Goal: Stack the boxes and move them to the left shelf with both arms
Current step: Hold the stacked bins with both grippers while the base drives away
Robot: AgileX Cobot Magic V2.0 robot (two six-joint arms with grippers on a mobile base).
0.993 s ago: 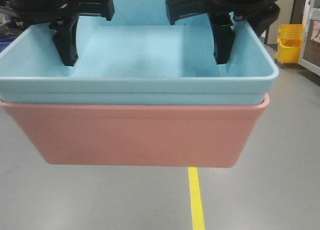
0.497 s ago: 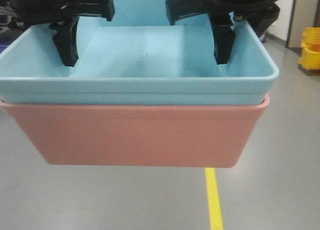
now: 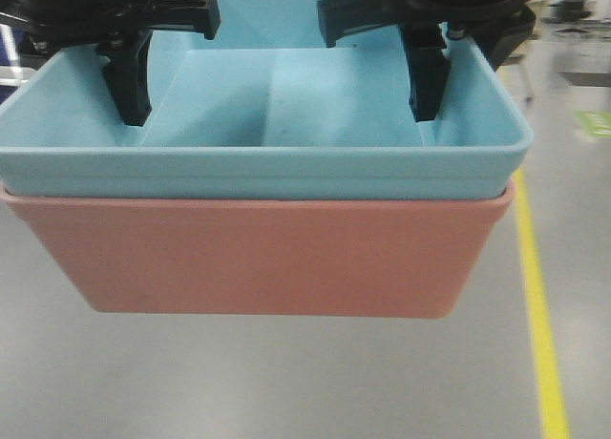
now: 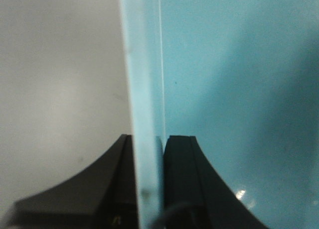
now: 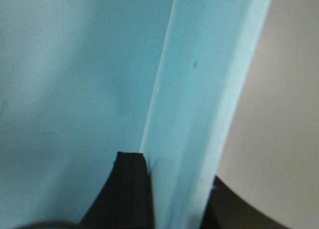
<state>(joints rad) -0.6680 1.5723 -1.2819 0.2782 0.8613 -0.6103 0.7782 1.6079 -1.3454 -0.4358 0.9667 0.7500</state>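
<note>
Over the last second the grey floor under the load has shifted. The yellow line, which ran beneath the right part of the stack, now lies far to the right and is blurred. The yellow mop bucket at the upper right is out of view. The shadow inside the top bin is darker. The stack and both grippers keep the same place in the front view.

The left gripper is closed down to the thickness of the blue bin's left wall. One black finger presses the outside of the wall and the other the inside, with the pale rim pinched between them.

The blue bin is nested in the pink bin, its rim lying along the pink rim with only a thin seam between. Both are plain and open-topped with tapered walls, and the blue one is empty. The pair hangs level in the air, clear of the floor.

The right gripper clamps the blue bin's right wall the same way, with one finger inside and the other partly hidden outside.
</note>
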